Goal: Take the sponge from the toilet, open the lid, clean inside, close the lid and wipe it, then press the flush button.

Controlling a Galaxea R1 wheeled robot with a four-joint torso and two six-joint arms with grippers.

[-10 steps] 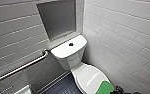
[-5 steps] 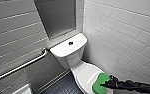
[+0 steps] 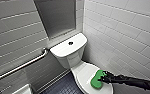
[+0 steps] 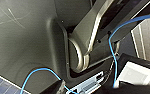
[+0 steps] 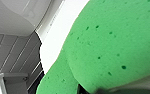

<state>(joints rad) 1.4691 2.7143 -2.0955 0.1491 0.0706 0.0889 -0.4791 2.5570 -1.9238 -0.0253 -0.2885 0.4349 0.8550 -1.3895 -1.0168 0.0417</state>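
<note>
a bright green, soft oblong sponge [image 3: 97,80] is pictured lying flat on the white, smooth oval plastic lid [image 3: 84,73] of a white toilet, toward the lid's front and on the side nearer the right-hand wall. the sponge is gripped at that wall-side end by the black right end effector [image 3: 104,75], whose jaws are clamped on the foam. the dark arm is extended in from the lower right of the head view. the lid is shown closed, down over the bowl.

behind it, the small round dark flush button [image 3: 70,43] is set in the middle of the flat white rectangular tank cover [image 3: 62,50], well apart from the sponge. the toilet is tucked into a corner of white tiled wall [image 3: 121,32], with a grey recessed niche [image 3: 57,17] above the tank and a long metal grab bar [image 3: 23,65] fixed to the left-hand wall. dark tiled floor [image 3: 63,87] is seen beside the bowl.

in the right wrist view, pitted green foam is seen close up against the white lid. in the left wrist view, a bright blue cable [image 4: 111,50] is seen across dark grey robot casing.
</note>
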